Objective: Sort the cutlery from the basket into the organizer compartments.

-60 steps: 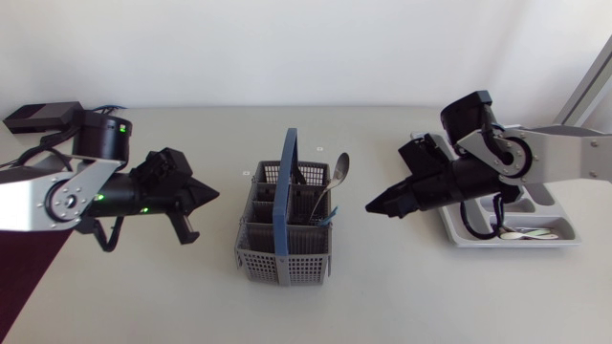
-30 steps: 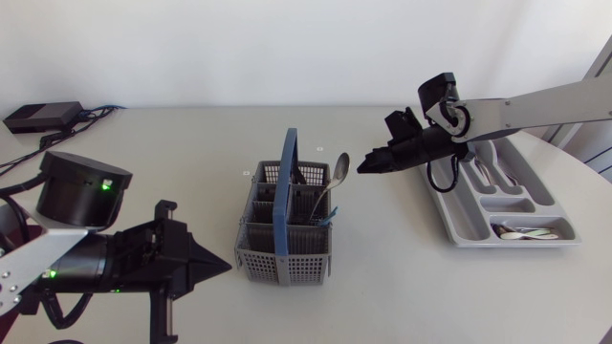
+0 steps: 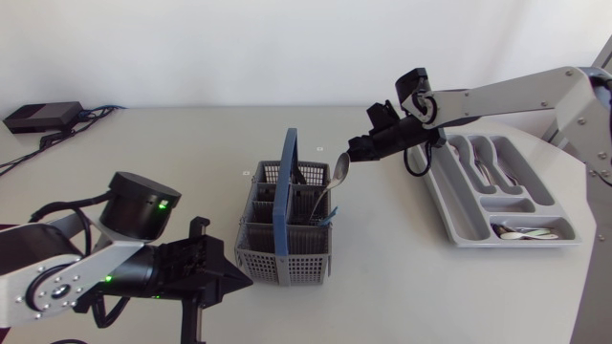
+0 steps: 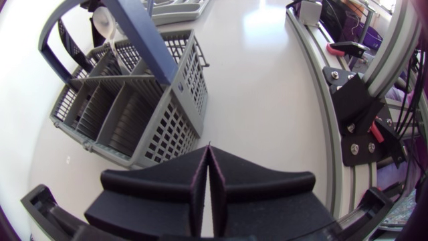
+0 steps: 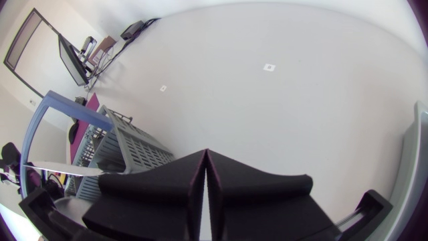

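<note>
Now the right gripper (image 3: 350, 157), pressed together, has drawn up beside the spoon (image 3: 339, 169).

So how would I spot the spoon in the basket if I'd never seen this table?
Find the grey basket with the blue handle, mid-table. From its right side a silver spoon leans up and out, bowl topmost, beside the right arm's tool. Nothing else in the basket rises so high; the other spoons lie flat in the tray.

I see a pale grey counter (image 3: 191, 162) carrying a grey slotted basket (image 3: 282, 265) at the middle and a grey tray (image 3: 470, 218) well to its right.
</note>
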Available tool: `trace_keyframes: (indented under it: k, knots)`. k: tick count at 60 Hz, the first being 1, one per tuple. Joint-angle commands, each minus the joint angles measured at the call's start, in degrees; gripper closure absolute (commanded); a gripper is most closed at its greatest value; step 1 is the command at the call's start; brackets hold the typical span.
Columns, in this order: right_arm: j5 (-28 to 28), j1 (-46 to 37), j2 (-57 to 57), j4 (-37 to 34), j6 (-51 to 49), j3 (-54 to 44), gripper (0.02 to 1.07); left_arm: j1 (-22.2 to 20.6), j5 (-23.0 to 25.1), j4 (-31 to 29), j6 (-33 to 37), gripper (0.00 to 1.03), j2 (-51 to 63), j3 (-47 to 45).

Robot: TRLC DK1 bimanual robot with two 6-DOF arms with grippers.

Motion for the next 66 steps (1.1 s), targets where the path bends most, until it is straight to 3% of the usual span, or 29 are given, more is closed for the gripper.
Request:
trace_keyframes:
  k: [1,16,27,52,66]
  knots:
    - [-0.78,1.78,3.42,-1.64,1.59,3.43,1.02,-0.18,0.47,1.98,-0.47,1.0,3.96,-1.11]
    - [-5.09,3.54,8.43,-5.6,1.77,9.93,1.02,5.36,0.29,6.81,-0.39,1.0,5.28,-0.67]
    - [-10.1,3.1,7.11,-8.24,-1.22,7.73,1.02,10.02,0.29,11.56,-0.3,1.0,7.39,-0.67]
    - [-11.07,-0.33,-6.86,-8.68,-7.29,-11.69,1.02,16.17,0.38,17.88,0.58,1.0,14.95,4.69]
    - [-9.83,-1.74,-15.3,-8.24,-8.34,-22.94,1.02,16.87,0.38,21.05,-0.12,1.0,22.07,9.96]
